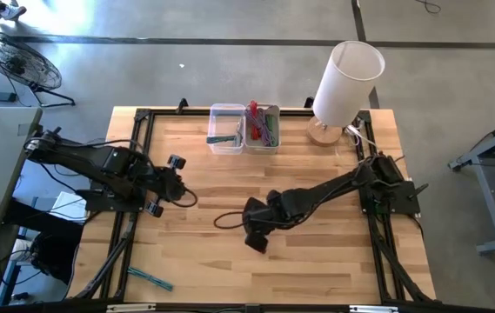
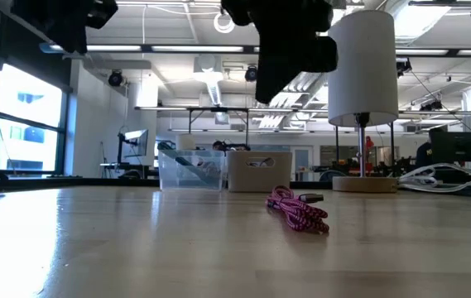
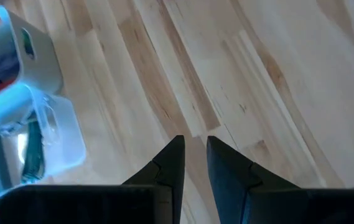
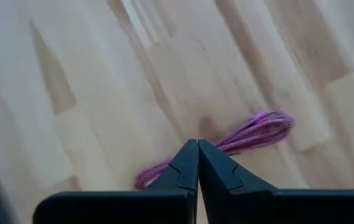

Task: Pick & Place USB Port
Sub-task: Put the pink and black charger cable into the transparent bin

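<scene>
A pink braided USB cable (image 2: 298, 209) lies bundled on the wooden table near its middle, and shows again in the right wrist view (image 4: 251, 133). In the high view it is hidden beneath my right gripper (image 1: 256, 236). That gripper (image 4: 196, 149) hangs above the cable, pointing steeply down, shut and holding nothing; in the low view it is well clear of the table (image 2: 289, 50). My left gripper (image 1: 176, 187) waits over the table's left part, its fingers (image 3: 194, 146) a narrow gap apart with nothing between them.
A clear bin and a white one with cables inside stand at the far edge, and also show in the low view (image 2: 223, 170). A white lamp (image 1: 344, 80) on a wooden base stands at the far right. A blue object (image 1: 150, 278) lies near the front left corner.
</scene>
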### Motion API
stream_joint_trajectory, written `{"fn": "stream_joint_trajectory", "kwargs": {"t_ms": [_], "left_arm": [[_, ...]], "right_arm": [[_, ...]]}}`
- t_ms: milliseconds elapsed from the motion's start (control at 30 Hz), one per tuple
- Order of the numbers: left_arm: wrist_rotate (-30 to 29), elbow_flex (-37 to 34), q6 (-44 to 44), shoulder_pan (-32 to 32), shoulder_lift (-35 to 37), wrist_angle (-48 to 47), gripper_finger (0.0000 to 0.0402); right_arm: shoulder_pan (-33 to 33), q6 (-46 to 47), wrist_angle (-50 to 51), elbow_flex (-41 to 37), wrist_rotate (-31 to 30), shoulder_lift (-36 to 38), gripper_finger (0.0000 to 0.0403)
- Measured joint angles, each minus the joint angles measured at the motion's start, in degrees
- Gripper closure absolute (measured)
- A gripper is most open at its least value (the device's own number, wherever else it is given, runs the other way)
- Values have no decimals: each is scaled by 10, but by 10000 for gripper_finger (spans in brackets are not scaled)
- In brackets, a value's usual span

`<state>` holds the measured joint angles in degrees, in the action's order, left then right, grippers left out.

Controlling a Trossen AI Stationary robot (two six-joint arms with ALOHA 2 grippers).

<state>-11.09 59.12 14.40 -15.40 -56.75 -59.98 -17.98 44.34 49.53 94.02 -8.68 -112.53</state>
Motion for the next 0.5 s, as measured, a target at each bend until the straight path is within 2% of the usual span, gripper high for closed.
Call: {"fn": "stream_joint_trajectory", "kwargs": {"t_ms": [133, 233, 500], "left_arm": [[0, -26, -15, 0, 0, 5, 338], [1, -33, -25, 0, 0, 7, 338], [1, -34, -16, 0, 5, 29, 338]], "right_arm": [[11, 65, 17, 0, 28, 0, 398], [12, 82, 34, 0, 49, 0, 375], [3, 162, 38, 0, 55, 0, 246]]}}
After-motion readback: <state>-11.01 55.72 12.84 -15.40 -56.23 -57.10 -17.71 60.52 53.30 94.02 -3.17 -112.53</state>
